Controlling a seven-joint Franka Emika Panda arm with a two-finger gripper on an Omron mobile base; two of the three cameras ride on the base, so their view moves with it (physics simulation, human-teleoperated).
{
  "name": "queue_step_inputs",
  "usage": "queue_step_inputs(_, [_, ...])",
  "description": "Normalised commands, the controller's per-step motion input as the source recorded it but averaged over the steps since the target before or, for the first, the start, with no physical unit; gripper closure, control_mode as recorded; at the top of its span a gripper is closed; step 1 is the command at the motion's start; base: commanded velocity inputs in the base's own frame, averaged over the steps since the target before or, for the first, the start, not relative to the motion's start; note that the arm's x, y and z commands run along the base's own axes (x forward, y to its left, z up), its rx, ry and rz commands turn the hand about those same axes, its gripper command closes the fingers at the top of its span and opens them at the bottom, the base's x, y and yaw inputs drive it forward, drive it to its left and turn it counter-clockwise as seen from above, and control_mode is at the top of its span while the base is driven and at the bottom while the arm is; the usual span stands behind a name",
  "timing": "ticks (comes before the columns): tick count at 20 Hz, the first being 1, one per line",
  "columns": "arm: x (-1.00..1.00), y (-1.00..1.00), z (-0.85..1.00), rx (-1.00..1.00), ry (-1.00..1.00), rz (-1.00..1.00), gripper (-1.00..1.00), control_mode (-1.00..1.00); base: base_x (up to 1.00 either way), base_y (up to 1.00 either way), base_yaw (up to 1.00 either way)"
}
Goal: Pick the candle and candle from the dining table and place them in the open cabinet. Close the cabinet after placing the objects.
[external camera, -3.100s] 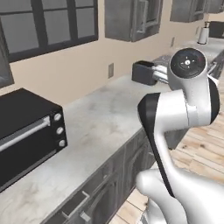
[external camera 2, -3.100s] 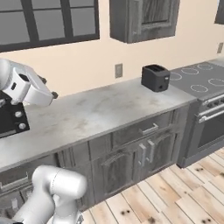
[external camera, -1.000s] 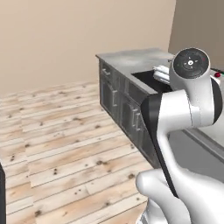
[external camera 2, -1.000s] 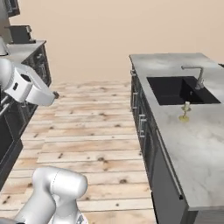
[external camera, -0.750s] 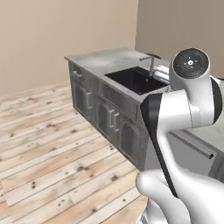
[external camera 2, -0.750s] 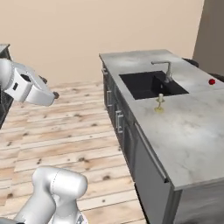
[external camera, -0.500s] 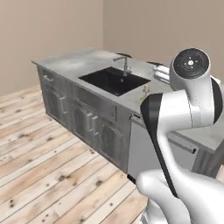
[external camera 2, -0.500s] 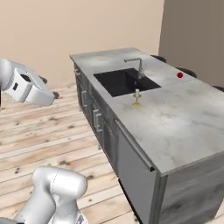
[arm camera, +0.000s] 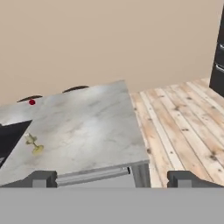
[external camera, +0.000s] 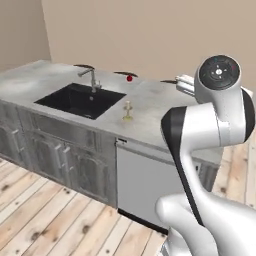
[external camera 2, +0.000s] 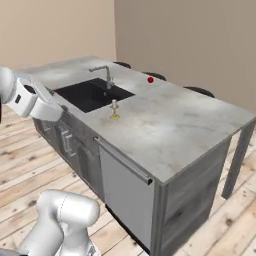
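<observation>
You're on the approach: pincer (arm camera: 111,178) spread wide, carrying nothing. The thin candle (external camera 2: 114,110) stands near the bench (external camera 2: 190,125) front edge, beside the sink (external camera 2: 92,95). Next, reach down over it.

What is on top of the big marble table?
On the dining table stand a thin candle by the black sink, a faucet and a small red ball. The robot arm hides part of it.

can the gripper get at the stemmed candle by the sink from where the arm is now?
Probably not yet. The gripper is open and holds nothing, but it hangs off the dining table, well short of the candle. Nothing stands around the candle beside the sink, so the way looks free once the base closes in.
</observation>
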Motion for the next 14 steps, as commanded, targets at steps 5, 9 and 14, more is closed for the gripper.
queue_step_inputs(5, [0.0, 0.0, 0.0, 0.0, 0.0, 0.0, -1.0, 1.0, 0.15, 0.63, -0.47])
queue_step_inputs(9, [0.0, 0.0, 0.0, 0.0, 0.0, 0.0, -1.0, 1.0, 0.1, 0.66, -0.46])
queue_step_inputs(14, [0.0, 0.0, 0.0, 0.0, 0.0, 0.0, -1.0, 1.0, 0.1, 0.66, -0.45])
